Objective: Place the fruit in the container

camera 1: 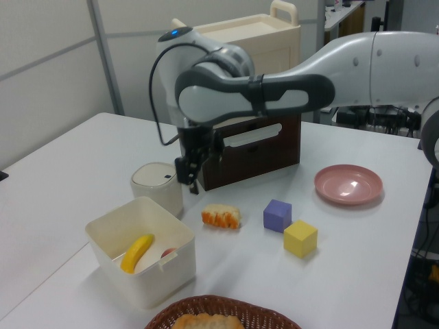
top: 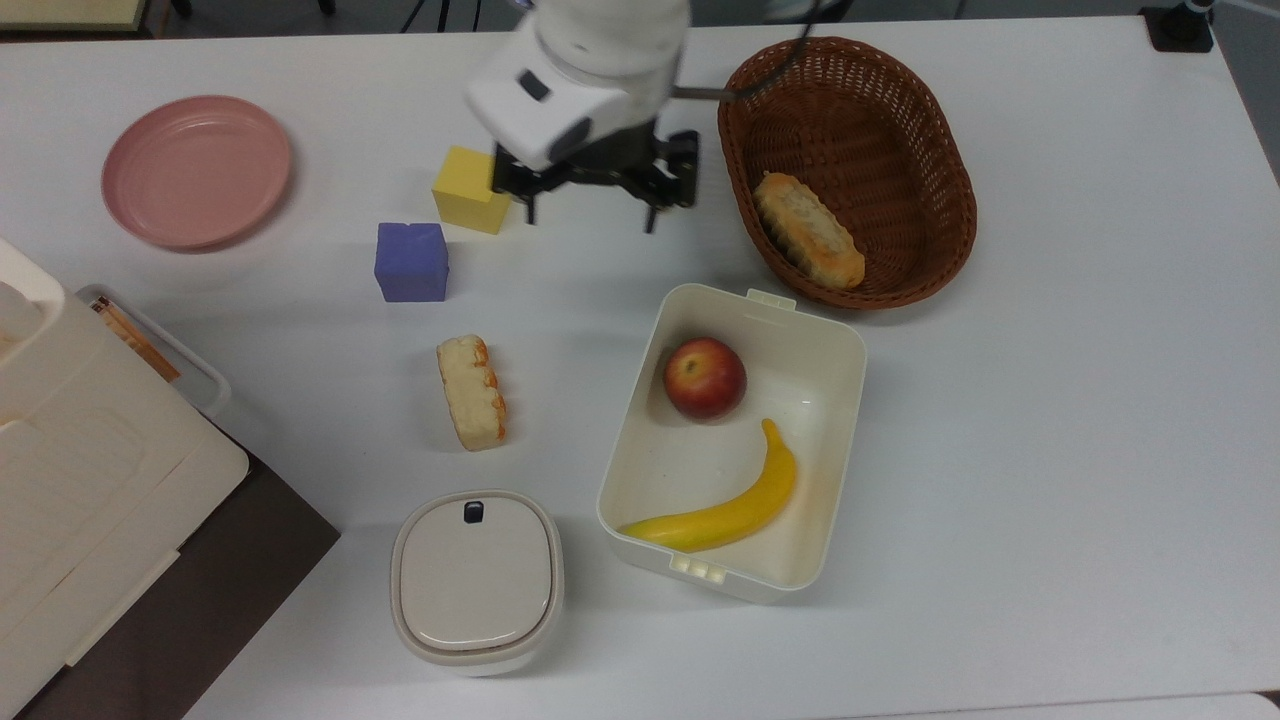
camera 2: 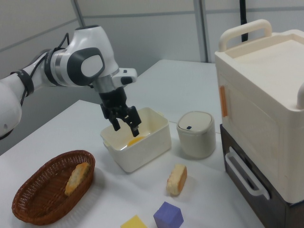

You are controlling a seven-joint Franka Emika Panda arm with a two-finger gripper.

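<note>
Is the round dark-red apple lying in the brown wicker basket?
No, the round dark-red apple lies in the cream-white rectangular plastic box, beside a yellow banana.

The white tabletop (top: 1050, 400) carries the large cream-white rectangular plastic container (top: 838, 470). In the top view, a brown wicker basket (top: 935, 140) sits just above the container, a rounded lidded white box (top: 476, 582) at its lower left, and a bread piece (top: 471, 392), purple cube (top: 411, 262), yellow cube (top: 468, 188) and pink round plate (top: 196, 170) to its left.
</note>
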